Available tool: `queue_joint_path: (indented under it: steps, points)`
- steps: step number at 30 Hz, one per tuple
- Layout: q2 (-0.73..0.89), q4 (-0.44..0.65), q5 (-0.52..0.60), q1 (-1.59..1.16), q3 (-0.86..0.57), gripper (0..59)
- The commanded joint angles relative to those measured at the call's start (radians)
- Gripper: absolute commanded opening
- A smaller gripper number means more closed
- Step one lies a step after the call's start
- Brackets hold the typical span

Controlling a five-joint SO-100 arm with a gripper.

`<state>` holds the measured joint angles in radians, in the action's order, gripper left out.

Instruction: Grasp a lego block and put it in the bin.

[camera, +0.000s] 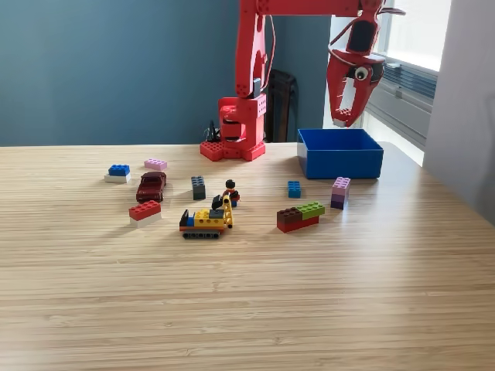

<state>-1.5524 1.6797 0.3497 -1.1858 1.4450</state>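
**Gripper hangs above the bin**

Pale wood counter (247, 309) carries everything. At its far right in the exterior view sits the blue bin (340, 161); the red gripper (346, 116) hangs directly above it, jaws nearly closed, seemingly holding something, though the bright window behind blurs this. Well apart, mid-counter, lie scattered lego blocks: a small blue block (294, 188), a purple stack (340, 192), a green-and-red block (300, 216), and a yellow vehicle (206, 222).

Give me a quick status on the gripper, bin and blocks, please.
Gripper nearly closed, seemingly holding something, hanging above the bin. Blocks on the table. Nothing in the way.
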Motion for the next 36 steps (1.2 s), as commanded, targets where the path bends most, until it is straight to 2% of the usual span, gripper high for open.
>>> queue_joint_path:
  steps: [1, 5, 10, 15, 20, 24, 25, 31, 36]
  points:
    - [-0.081, 0.017, -0.011, -0.046, -0.075, 0.0]
    - [-0.081, 0.017, -0.043, -0.046, -0.072, 0.7]
    - [-0.081, 0.017, -0.075, -0.035, -0.046, 16.5]
    - [-0.081, 0.017, -0.087, -0.031, -0.026, 19.9]
    - [-0.091, 0.015, -0.083, -0.015, -0.037, 16.8]
    - [-0.094, 0.015, -0.066, 0.083, -0.086, 6.1]
    - [-0.094, 0.015, -0.063, 0.118, -0.101, 5.0]
    - [-0.094, 0.015, -0.081, 0.388, -0.179, 0.1]
    - [-0.081, 0.014, -0.118, 0.672, -0.224, 0.1]
